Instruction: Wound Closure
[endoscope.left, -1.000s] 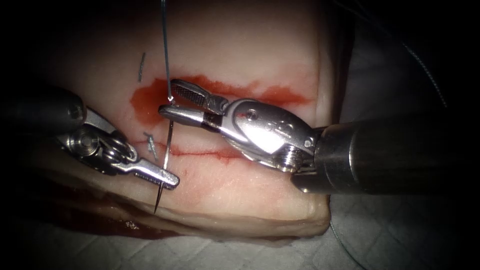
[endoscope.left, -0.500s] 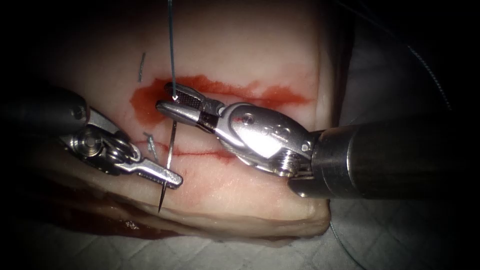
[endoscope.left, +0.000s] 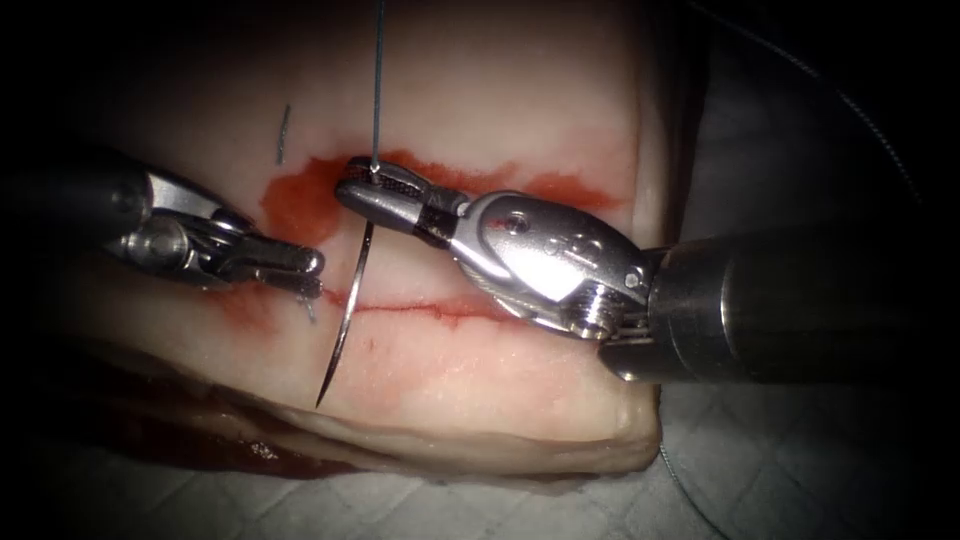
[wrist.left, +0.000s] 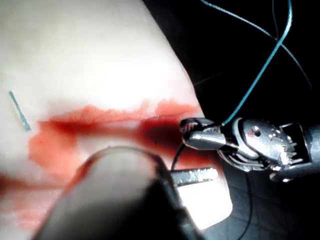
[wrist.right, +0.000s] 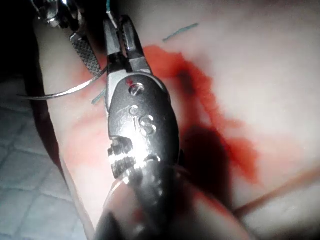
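Observation:
My right tool (endoscope.left: 350, 190) comes in from the right, its jaws shut on the curved needle (endoscope.left: 345, 320) close to its thread end. The needle hangs free over the tissue (endoscope.left: 480, 90), its tip low near the front edge and not in the tissue. Teal thread (endoscope.left: 377, 90) runs straight up from the right tool's jaws. My left tool (endoscope.left: 315, 272) lies left of the needle with its jaws apart, holding nothing. The right wrist view has the right tool (wrist.right: 120, 25), the needle (wrist.right: 60, 91) and one ridged left fingertip (wrist.right: 85, 55). The left wrist view has the right tool (wrist.left: 190, 131) and thread (wrist.left: 260, 75).
Red fluid (endoscope.left: 300, 200) pools along the upper red line behind the right tool. A thin red cut line (endoscope.left: 420, 308) runs across below it. A short cut end of thread (endoscope.left: 283, 135) lies on the tissue at upper left. White cloth (endoscope.left: 500, 510) lies under the tissue.
The left tool let go of the needle near its tip and drew back up and left. The right tool's jaws closed on the needle's thread end and lifted it slightly to the right.

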